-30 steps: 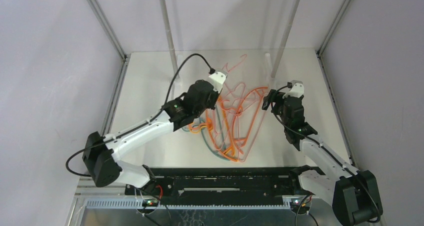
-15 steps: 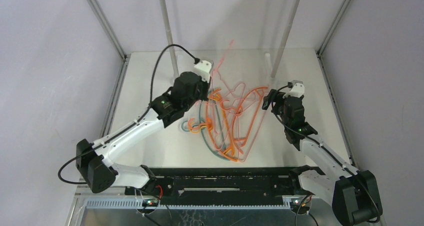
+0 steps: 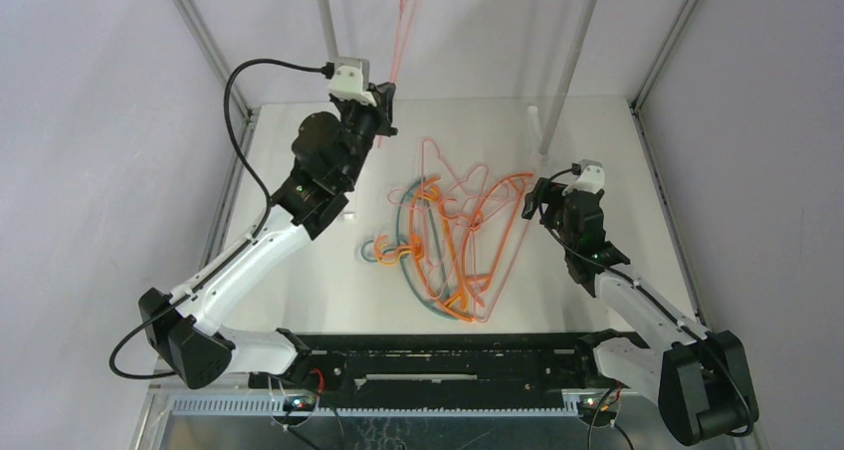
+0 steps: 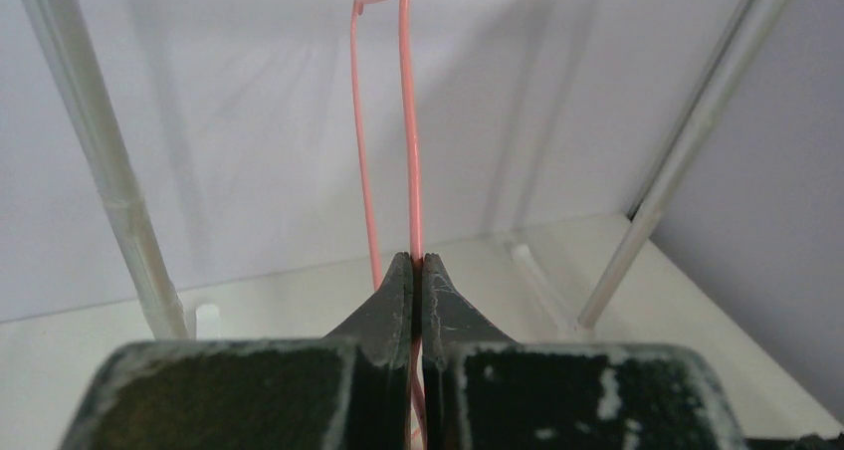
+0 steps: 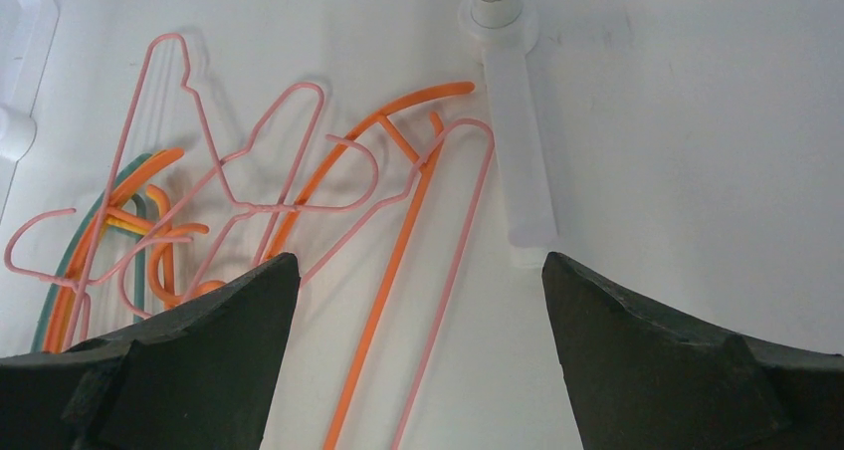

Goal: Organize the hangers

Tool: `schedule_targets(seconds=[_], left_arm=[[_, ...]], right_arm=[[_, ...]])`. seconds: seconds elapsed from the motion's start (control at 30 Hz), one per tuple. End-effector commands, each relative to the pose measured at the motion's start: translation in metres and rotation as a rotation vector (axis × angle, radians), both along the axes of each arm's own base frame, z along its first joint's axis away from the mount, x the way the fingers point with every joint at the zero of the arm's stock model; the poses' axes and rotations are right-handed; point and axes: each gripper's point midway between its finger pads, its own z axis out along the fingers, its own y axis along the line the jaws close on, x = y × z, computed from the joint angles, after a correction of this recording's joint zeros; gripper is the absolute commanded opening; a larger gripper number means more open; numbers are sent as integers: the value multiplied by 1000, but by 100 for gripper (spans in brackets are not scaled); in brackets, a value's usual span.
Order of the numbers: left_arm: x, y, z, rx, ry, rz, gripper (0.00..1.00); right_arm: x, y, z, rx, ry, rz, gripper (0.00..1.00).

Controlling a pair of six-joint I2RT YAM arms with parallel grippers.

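My left gripper (image 3: 383,102) is raised at the back left, by the rack's left pole, and is shut on a thin pink wire hanger (image 3: 400,27). The hanger stands up from the jaws toward the rack's top bar; its wire shows in the left wrist view (image 4: 408,121) above the gripper (image 4: 418,259). A tangled pile of hangers (image 3: 453,236) lies on the table: pink wire, orange plastic and one teal (image 3: 398,233). My right gripper (image 3: 534,199) is open and empty just right of the pile; in the right wrist view (image 5: 418,271) its jaws straddle an orange hanger (image 5: 398,241) and a pink one (image 5: 453,261).
The white-poled rack stands at the back, with its left pole (image 3: 333,57), right pole (image 3: 569,67) and right foot (image 5: 503,62). Grey walls close in on both sides. A black rail (image 3: 448,355) runs along the near edge.
My left gripper has lifted the pink wire hanger out of the pile and moved up, back and left toward the rack's bar. The right arm has not moved.
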Motion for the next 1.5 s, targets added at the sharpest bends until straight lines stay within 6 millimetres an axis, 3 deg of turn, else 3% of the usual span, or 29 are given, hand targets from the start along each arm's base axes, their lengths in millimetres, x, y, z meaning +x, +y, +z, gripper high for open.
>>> schedule_targets(seconds=[0.0,0.23,0.47,0.67,0.87,0.9,0.97,1.07,1.13,1.27,1.47], left_arm=[[-3,8,43,-89,-139,9,0],[27,18,52,-146,-106,47,0],[59,50,15,-223,-2,146,0],[61,83,-15,-236,50,245,0],[57,90,-38,-187,87,267,2],[55,87,-39,-175,84,249,13],[50,82,-39,-154,72,209,46],[40,81,-42,-131,68,174,84],[31,83,-43,-130,64,163,96],[12,88,-53,-140,65,140,100],[-21,90,-102,-198,130,89,99]], right_arm=[[10,-1,15,35,-55,-16,100],[11,-4,10,34,-40,-22,100],[11,-7,9,35,-35,-29,100],[13,-5,5,43,-27,-20,100],[14,-4,3,43,-14,-19,100],[14,-4,3,43,-12,-19,100],[14,-4,3,40,-11,-19,100],[14,-4,4,40,-13,-19,100],[14,-3,4,42,-15,-15,100],[14,-1,4,51,-14,-4,100],[15,4,1,62,-7,14,100]])
